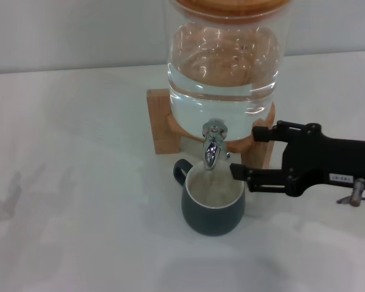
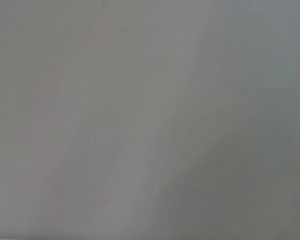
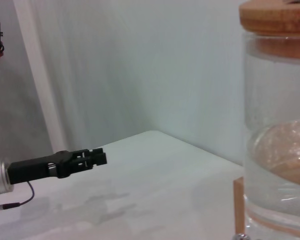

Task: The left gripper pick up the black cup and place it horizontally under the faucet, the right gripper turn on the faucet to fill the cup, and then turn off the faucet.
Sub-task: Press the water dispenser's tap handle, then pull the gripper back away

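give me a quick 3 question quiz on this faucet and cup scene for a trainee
1. True or false: the black cup stands upright under the faucet.
2. Which gripper is beside the faucet? A) left gripper B) right gripper
3. Fill in: the glass jar rests on a ____ stand.

Key:
1. True.
2. B. The right gripper is open beside the spout; the left gripper is far off over the table.
3. Wooden.
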Motion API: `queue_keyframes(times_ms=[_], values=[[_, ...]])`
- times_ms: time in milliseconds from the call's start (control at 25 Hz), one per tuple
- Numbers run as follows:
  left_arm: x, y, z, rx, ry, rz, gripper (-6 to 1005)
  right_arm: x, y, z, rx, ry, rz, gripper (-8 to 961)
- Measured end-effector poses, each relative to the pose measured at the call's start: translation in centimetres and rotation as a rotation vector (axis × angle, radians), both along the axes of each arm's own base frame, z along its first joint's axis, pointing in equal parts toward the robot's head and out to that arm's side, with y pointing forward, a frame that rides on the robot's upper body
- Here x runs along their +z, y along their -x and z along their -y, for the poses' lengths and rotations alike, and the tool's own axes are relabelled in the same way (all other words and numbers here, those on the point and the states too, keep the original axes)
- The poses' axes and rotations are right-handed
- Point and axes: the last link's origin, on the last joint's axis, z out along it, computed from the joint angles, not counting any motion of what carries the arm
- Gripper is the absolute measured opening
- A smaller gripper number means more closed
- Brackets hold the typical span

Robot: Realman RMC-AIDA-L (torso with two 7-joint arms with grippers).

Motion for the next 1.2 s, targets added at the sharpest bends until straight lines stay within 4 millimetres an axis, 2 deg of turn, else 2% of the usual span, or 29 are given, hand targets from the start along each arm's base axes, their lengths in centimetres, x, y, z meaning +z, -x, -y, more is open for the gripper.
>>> queue_keyframes(times_ms=[240, 520, 1200], values=[[0.0, -0.1, 0.3, -0.007, -0.001, 0.005, 504, -1.0, 0.7, 0.3, 0.007, 0.020, -0.009, 821], [0.0, 0.1, 0.6, -0.003, -0.002, 0.007, 504, -1.7, 1.2, 0.1, -0.040, -0.045, 0.038, 821], [0.0, 0.1, 0.5, -0.004, -0.001, 0.008, 504, -1.2, 0.9, -0.3, -0.090, -0.105, 0.040, 820]])
